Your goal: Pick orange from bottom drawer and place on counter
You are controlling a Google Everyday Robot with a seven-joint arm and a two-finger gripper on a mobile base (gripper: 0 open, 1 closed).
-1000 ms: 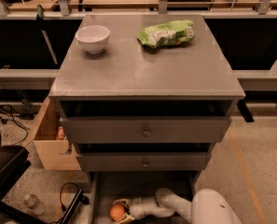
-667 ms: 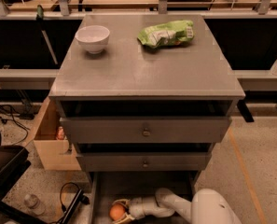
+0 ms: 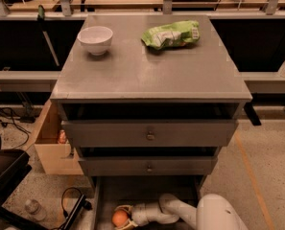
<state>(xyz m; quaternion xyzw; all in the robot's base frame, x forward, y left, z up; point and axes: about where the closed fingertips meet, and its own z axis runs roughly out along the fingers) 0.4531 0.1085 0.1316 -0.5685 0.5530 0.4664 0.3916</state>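
You see little change since a second ago except that the jaws have closed: the gripper (image 3: 117, 217) sits at the orange (image 3: 120, 218), near-left in the drawer (image 3: 147, 190), grip impossible to tell, so the lift looks unstarted.

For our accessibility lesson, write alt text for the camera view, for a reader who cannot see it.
The robot's gripper is down in the open bottom drawer, right at the orange. Above, the grey counter holds a white bowl and a green bag.
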